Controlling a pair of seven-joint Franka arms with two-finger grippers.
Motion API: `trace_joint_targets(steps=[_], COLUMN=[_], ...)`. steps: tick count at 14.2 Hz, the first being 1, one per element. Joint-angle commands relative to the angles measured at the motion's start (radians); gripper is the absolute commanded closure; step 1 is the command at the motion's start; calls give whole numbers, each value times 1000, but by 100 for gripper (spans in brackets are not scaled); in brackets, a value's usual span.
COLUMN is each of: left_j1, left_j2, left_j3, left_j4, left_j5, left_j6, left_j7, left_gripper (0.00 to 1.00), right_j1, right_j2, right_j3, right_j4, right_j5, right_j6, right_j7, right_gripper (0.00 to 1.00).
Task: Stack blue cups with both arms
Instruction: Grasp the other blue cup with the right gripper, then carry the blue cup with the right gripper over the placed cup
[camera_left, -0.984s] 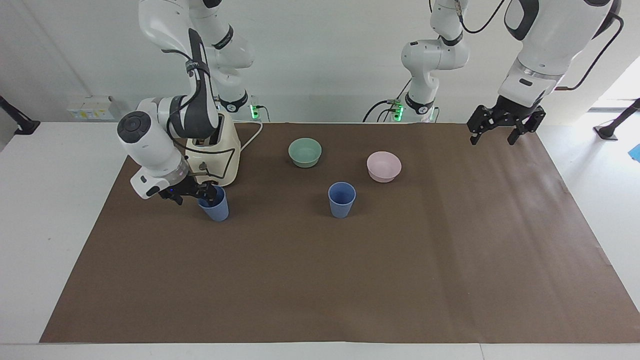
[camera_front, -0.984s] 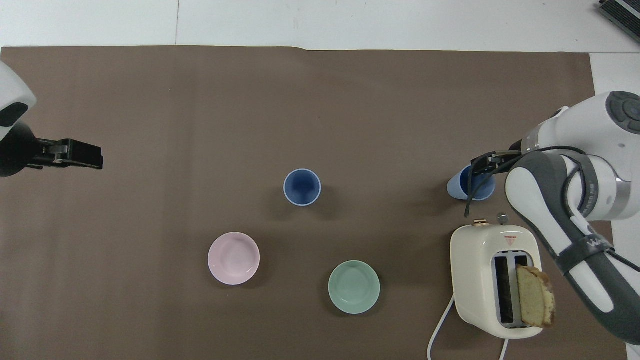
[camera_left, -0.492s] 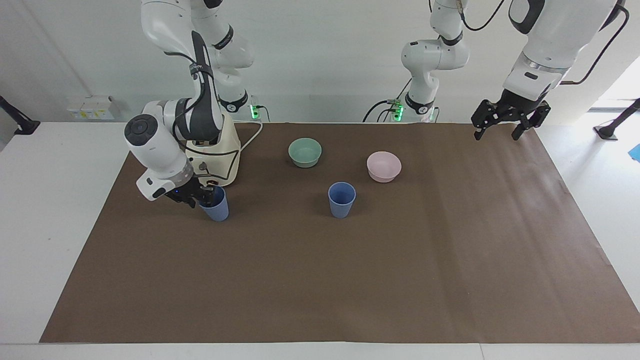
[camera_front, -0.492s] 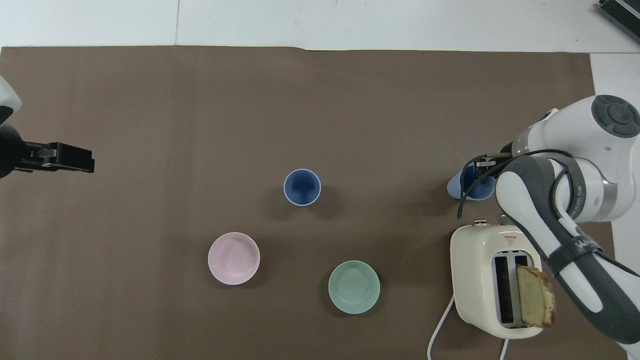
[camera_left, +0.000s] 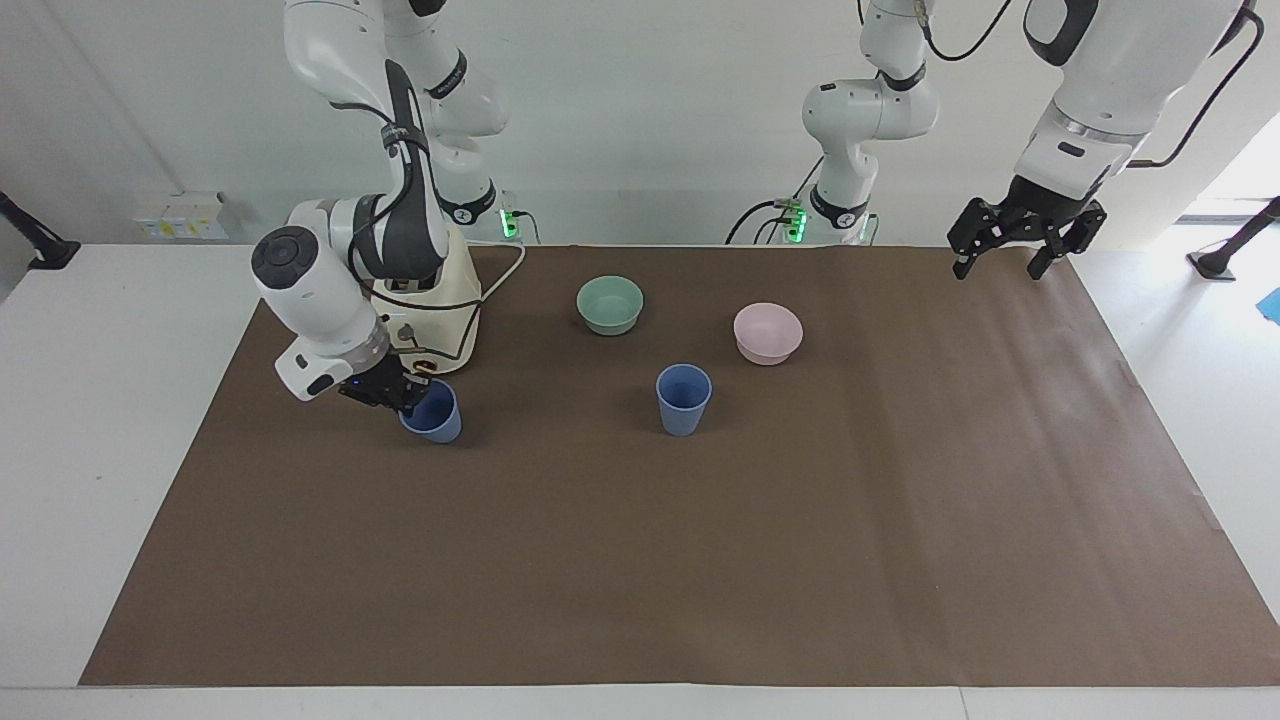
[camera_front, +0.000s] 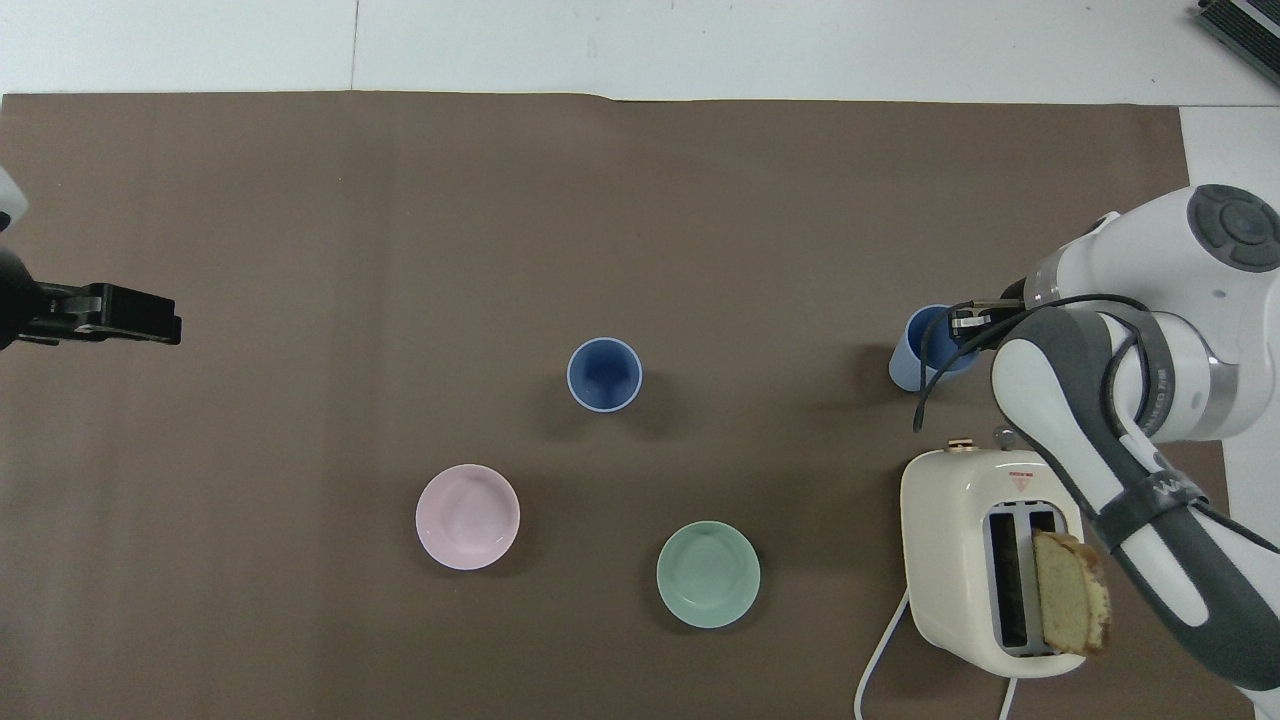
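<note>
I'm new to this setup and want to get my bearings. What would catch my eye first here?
The right gripper is shut on the rim of a blue cup in front of the cream toaster, which has a slice of bread sticking out. A second blue cup stands upright mid-mat, with the mint-green bowl and pale pink bowl nearer to the robots. The left gripper waits, open, over the mat's side.

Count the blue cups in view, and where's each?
2. One blue cup stands upright mid-mat, farther from the robots than the pink bowl. The other blue cup, tilted, is gripped at its rim by the right gripper, in front of the toaster. None seem hidden.
</note>
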Motion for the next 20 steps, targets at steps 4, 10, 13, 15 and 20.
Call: trace_joint_targets(steps=[4, 10, 13, 15, 20], left_j1=[10, 15, 19, 19, 19], left_j2=[-15, -16, -16, -16, -16], left_j3=[-11, -10, -8, -7, -8], left_j4=[2, 2, 2, 2, 2], left_j5=[-12, -12, -12, -12, -12], left_j6=[-21, -27, -29, -29, -29], left_j7=[18, 50, 49, 49, 49], left_gripper=[0, 0, 0, 0, 0], right_j1=[56, 183, 252, 303, 395], right_j2=[-2, 24, 64, 66, 66], right_j3=[55, 55, 55, 53, 56], right_j4=[195, 300, 379, 385, 406], right_j5=[10, 7, 3, -8, -11], right_j6=[-138, -136, -132, -127, -128], right_j7=[232, 340, 372, 374, 456], right_gripper=[100, 100, 100, 100, 100])
